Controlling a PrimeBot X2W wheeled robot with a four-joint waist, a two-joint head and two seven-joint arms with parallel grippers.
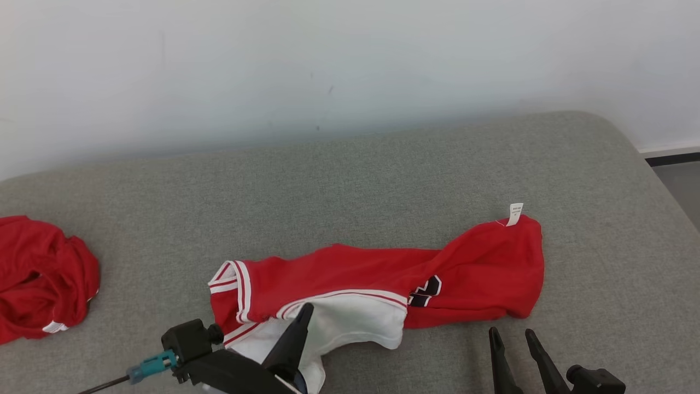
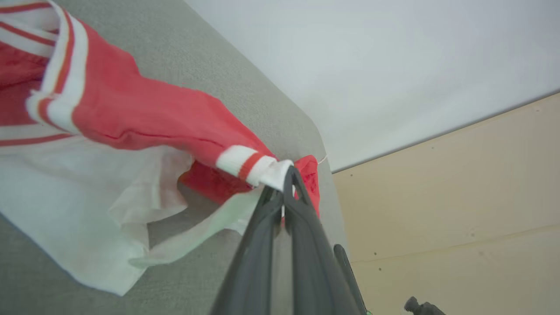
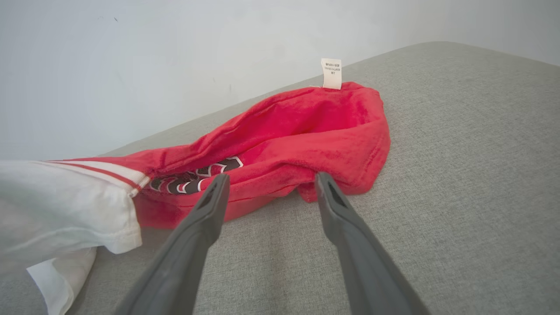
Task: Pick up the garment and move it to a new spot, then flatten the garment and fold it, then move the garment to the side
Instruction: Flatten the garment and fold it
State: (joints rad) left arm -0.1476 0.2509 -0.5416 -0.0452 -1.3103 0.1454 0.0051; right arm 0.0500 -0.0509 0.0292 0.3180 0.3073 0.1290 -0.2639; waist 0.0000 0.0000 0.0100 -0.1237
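Note:
A red garment (image 1: pixel 383 273) with white trim, a white panel and a black logo lies stretched and crumpled across the grey cushioned surface (image 1: pixel 383 169). My left gripper (image 1: pixel 306 311) is shut on the garment's white-and-red striped edge (image 2: pixel 258 164) and holds that edge slightly raised. My right gripper (image 1: pixel 511 335) stands open just in front of the garment's red right end (image 3: pixel 323 127), fingers apart and not touching the cloth. A white care label (image 3: pixel 331 73) sticks up from that end.
A second red garment (image 1: pixel 38 276) lies bunched at the surface's left edge. A pale wall (image 1: pixel 328 65) runs behind. The surface's right edge (image 1: pixel 651 164) drops to the floor (image 1: pixel 683 186). Bare grey cushion lies behind the garment and to its right.

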